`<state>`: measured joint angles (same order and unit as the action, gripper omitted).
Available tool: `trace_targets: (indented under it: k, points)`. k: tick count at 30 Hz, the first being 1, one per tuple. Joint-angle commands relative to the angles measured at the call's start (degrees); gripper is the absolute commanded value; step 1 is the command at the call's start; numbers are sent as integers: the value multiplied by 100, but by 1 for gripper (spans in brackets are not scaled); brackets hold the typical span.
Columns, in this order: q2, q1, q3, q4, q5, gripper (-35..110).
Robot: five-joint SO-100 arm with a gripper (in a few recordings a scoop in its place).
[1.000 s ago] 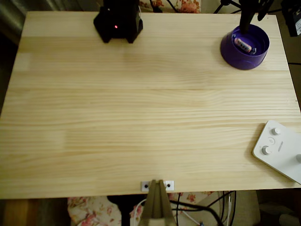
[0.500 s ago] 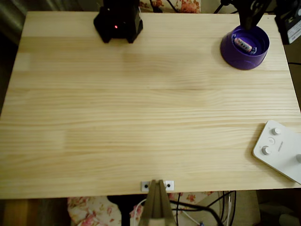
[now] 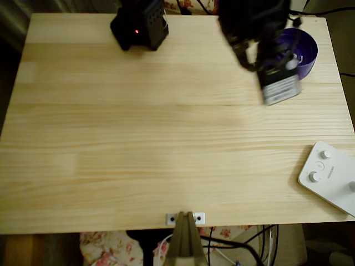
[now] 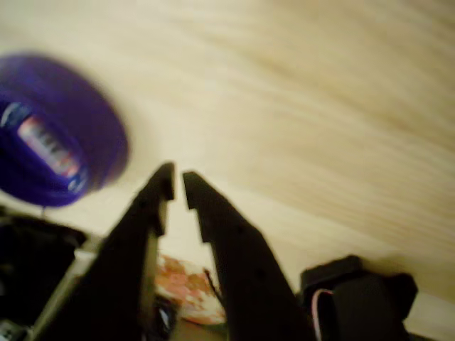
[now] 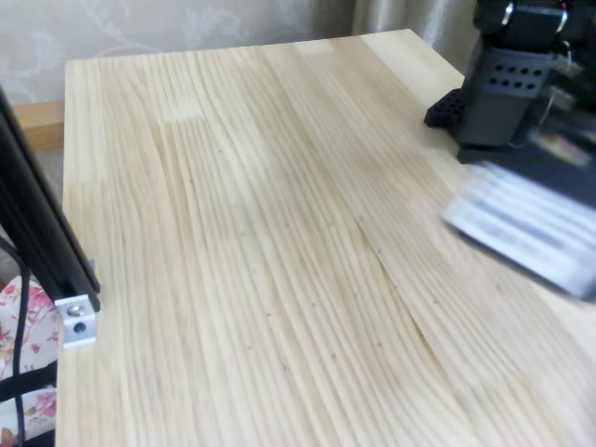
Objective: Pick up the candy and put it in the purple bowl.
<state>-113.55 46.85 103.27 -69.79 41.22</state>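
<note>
In the wrist view the purple bowl [image 4: 60, 131] lies at the left, blurred, with the candy [image 4: 46, 145] resting inside it, pinkish with pale wrapper ends. My gripper [image 4: 178, 186] is to the right of the bowl and apart from it. Its dark fingers [image 4: 142, 220] almost meet at the tips and hold nothing. In the overhead view the purple bowl [image 3: 306, 47] sits at the table's top right. My blurred black arm [image 3: 258, 33] covers its left part and hides the candy there.
The arm's black base [image 3: 138, 25] stands at the table's top edge, and is also seen as the base [image 5: 503, 88] in the fixed view. A white button-covered device [image 3: 331, 176] lies at the right edge. Bare wooden table [image 3: 166, 127] spreads across the middle and left.
The arm has swung down and left from above the bowl and is now motion-blurred over the bowl's left side. The candy stays in the bowl.
</note>
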Motion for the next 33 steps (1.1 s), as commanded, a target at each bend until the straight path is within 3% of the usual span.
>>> trace_targets:
  k: [1, 8, 14, 24, 33]
  points:
    - [-1336, -729, 633, 18, -193, 0]
    - [-3120, -2707, 2294, -352, -1213, 0]
    - [-4447, -4711, 4579, 861, -2171, 0]
    - [-6029, -5590, 6319, 1661, -3032, 0]
    - [-7093, -6064, 6776, 1195, -2883, 0]
